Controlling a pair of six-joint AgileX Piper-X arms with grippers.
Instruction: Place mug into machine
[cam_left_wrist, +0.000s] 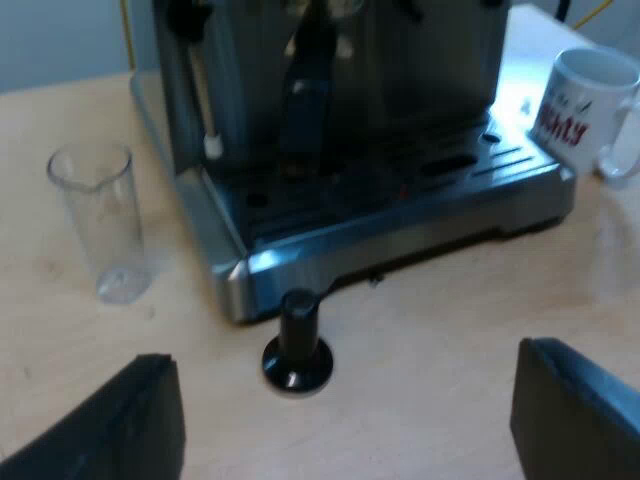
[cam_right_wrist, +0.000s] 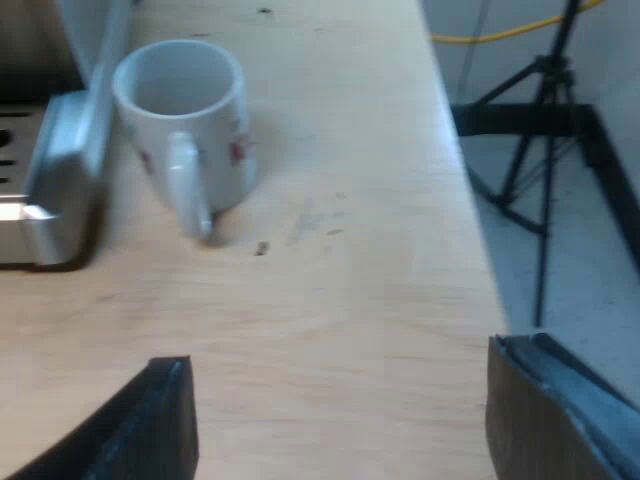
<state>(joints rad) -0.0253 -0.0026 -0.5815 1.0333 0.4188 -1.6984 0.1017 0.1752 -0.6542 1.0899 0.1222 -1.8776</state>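
— mug (cam_right_wrist: 185, 120): where did it stand?
— upright on the wooden table (cam_right_wrist: 350, 300), just beside the corner of the drip tray (cam_left_wrist: 400, 195) of the espresso machine (cam_left_wrist: 350, 120), not on the tray. it was white with red print on its side, and its handle was turned toward the right wrist camera.
— did either gripper have it?
— no. the right gripper (cam_right_wrist: 340, 420) hung over bare table near the mug and apart from it. its two black fingers (cam_right_wrist: 140, 430) were spread wide and gripped nothing.
— and the left gripper?
— the left gripper (cam_left_wrist: 345, 420) faced the machine's front, its jaws likewise wide apart and holding nothing. between it and the machine stood a tamper with a black knob (cam_left_wrist: 297, 345), upright on its base, just beside the tray's front edge. i could not tell whether it touched the tray.
— what else was around?
— a clear measuring glass (cam_left_wrist: 100, 220) stood upright on the table, near the machine's side and apart from it. a dark handle (cam_left_wrist: 305, 90) hung at the machine's front above the tray, and i could not tell whether it ended in red. past the table's edge, beyond the mug, a black tripod (cam_right_wrist: 540, 150) stood on the floor.
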